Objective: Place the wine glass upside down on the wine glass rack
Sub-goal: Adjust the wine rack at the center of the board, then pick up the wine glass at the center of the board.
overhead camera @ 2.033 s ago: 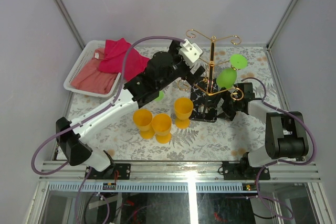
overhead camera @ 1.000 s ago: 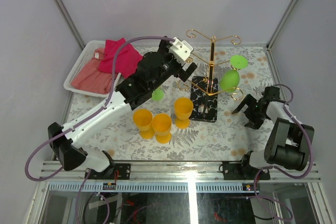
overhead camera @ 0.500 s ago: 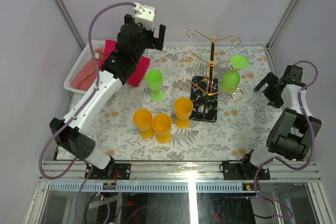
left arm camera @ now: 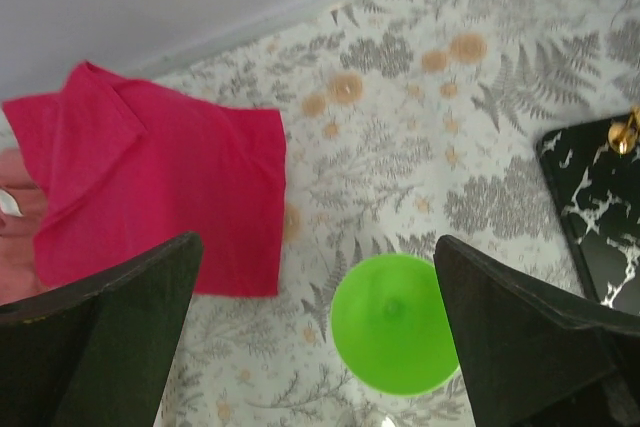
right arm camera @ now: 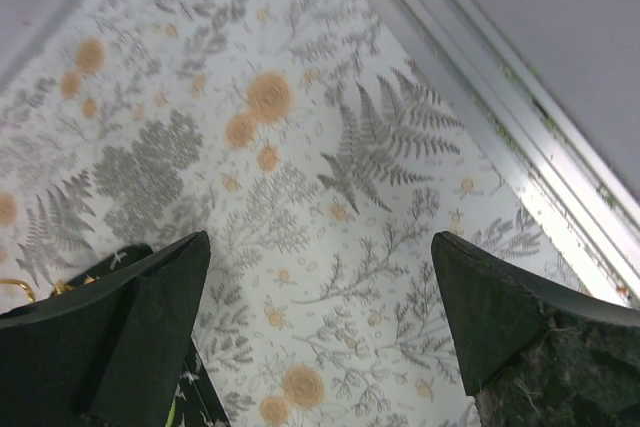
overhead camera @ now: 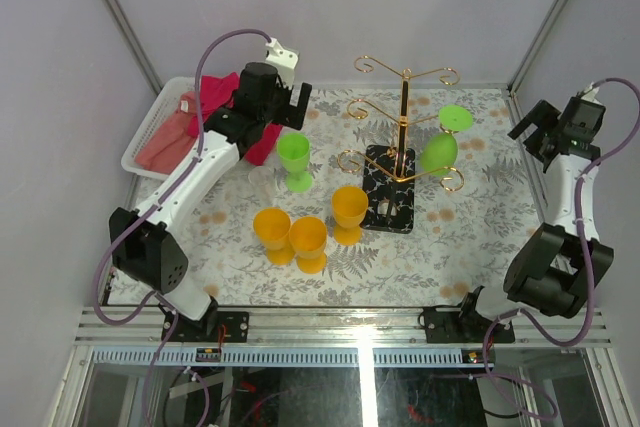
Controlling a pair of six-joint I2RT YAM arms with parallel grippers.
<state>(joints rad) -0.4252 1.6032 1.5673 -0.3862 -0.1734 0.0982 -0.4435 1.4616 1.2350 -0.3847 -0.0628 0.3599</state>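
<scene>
One green wine glass stands upright on the table left of the wine glass rack, a gold pole on a black marbled base. A second green glass hangs upside down on a right arm of the rack. My left gripper hovers open above the upright glass. From the left wrist, the glass's bowl lies below, nearer the right finger. My right gripper is open and empty, raised at the far right edge, away from the rack.
Three orange goblets stand close together in front of the rack. A white basket with pink and red cloths sits at the back left. The metal table rail runs close under my right gripper.
Both arms pulled away from the rack. The left gripper swung back left, baring the upright green glass, then dropped slightly toward it. The right arm rose to the far right edge.
</scene>
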